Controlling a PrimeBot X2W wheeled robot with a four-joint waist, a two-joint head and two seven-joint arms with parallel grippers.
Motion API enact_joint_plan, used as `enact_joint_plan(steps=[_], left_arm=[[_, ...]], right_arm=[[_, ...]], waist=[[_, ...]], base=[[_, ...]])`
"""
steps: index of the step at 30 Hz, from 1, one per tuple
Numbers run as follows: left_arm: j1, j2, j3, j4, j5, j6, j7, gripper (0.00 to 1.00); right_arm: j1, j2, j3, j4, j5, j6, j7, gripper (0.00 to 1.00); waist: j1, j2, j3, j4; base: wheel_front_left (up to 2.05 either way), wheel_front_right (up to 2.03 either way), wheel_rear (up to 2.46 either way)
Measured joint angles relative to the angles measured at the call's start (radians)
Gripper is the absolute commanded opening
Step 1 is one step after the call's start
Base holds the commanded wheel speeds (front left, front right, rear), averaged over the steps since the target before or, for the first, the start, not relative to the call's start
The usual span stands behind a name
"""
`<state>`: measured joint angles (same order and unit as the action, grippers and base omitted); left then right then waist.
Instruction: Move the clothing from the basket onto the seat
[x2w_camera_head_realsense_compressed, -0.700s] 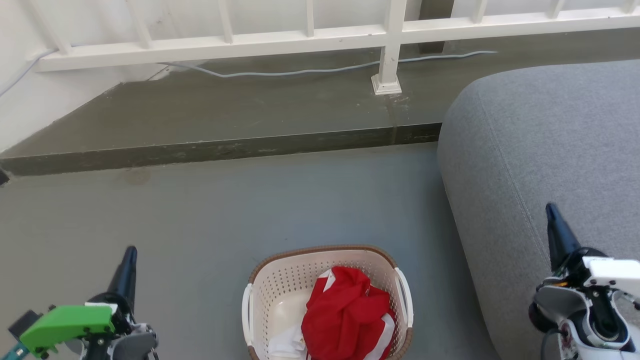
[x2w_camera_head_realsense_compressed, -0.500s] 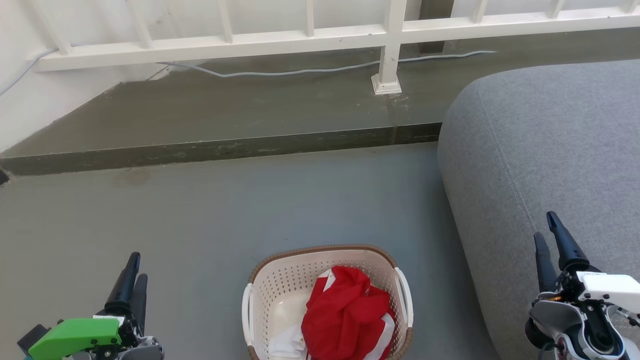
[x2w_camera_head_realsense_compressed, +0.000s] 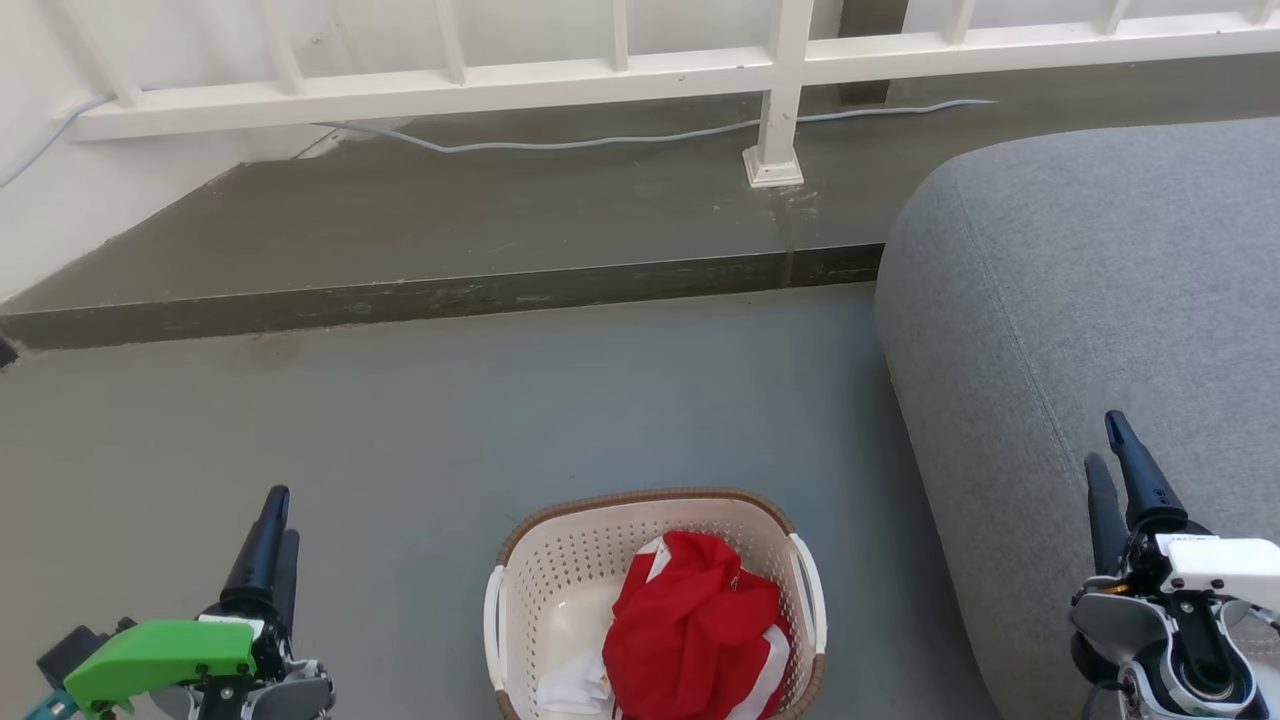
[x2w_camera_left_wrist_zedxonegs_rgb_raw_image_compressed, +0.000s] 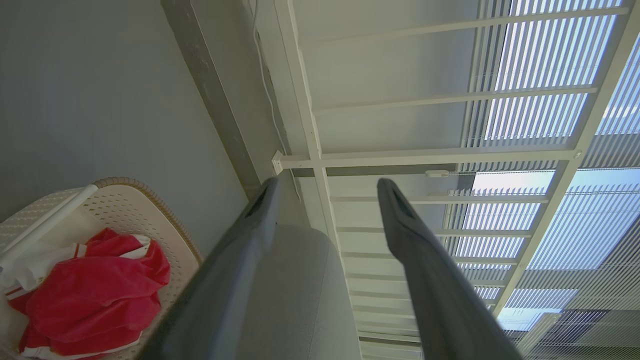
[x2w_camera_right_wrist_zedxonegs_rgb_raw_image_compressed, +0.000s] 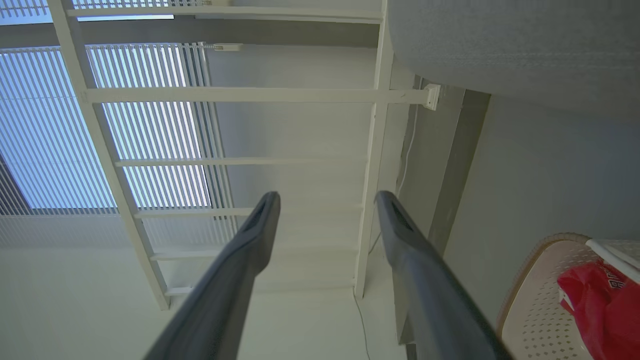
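Red clothing (x2w_camera_head_realsense_compressed: 695, 630) with white trim lies bunched in the cream basket (x2w_camera_head_realsense_compressed: 560, 570) on the floor at the bottom centre of the head view. The basket (x2w_camera_left_wrist_zedxonegs_rgb_raw_image_compressed: 145, 205) and clothing (x2w_camera_left_wrist_zedxonegs_rgb_raw_image_compressed: 95, 290) also sit at the lower left of the left wrist view, and at the lower right of the right wrist view are the basket (x2w_camera_right_wrist_zedxonegs_rgb_raw_image_compressed: 540, 300) and clothing (x2w_camera_right_wrist_zedxonegs_rgb_raw_image_compressed: 605, 305). The grey seat (x2w_camera_head_realsense_compressed: 1100, 280) fills the right side. My left gripper (x2w_camera_head_realsense_compressed: 272, 515) hovers left of the basket, open and empty. My right gripper (x2w_camera_head_realsense_compressed: 1106, 445) hangs over the seat's front edge, open and empty.
A raised dark step (x2w_camera_head_realsense_compressed: 430, 295) crosses the floor behind the basket. Behind it stands a white railing (x2w_camera_head_realsense_compressed: 600, 75) with a post (x2w_camera_head_realsense_compressed: 775, 130), and a grey cable (x2w_camera_head_realsense_compressed: 600, 140) runs along the ledge. Bare grey floor (x2w_camera_head_realsense_compressed: 500, 400) lies between the step and the basket.
Both grippers have opened so that two separate fingers show on each. The left gripper dipped, then rose a little. The basket and clothing have not moved.
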<state>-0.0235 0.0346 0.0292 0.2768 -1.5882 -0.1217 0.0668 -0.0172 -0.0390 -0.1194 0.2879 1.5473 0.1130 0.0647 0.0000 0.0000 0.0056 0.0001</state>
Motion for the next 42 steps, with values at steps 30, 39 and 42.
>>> enact_joint_plan(steps=[30,39,42], left_arm=[[-0.058,0.09,-0.13,-0.084,0.479,0.015,-0.122,1.0],[-0.065,0.107,-0.175,-0.118,0.655,0.035,-0.156,1.0],[-0.065,0.108,-0.195,-0.121,0.706,0.044,-0.165,1.0]], right_arm=[[-0.034,-0.124,0.131,-0.061,-0.482,-0.01,-0.117,1.0],[-0.038,-0.149,0.185,-0.084,-0.651,-0.027,-0.151,1.0],[-0.038,-0.152,0.198,-0.085,-0.697,-0.032,-0.161,1.0]], waist=[[0.0,0.0,-0.004,0.006],[0.0,0.0,-0.011,0.007],[0.0,0.0,-0.012,0.007]], base=[[0.0,0.0,0.0],[0.0,0.0,0.0],[0.0,0.0,0.0]])
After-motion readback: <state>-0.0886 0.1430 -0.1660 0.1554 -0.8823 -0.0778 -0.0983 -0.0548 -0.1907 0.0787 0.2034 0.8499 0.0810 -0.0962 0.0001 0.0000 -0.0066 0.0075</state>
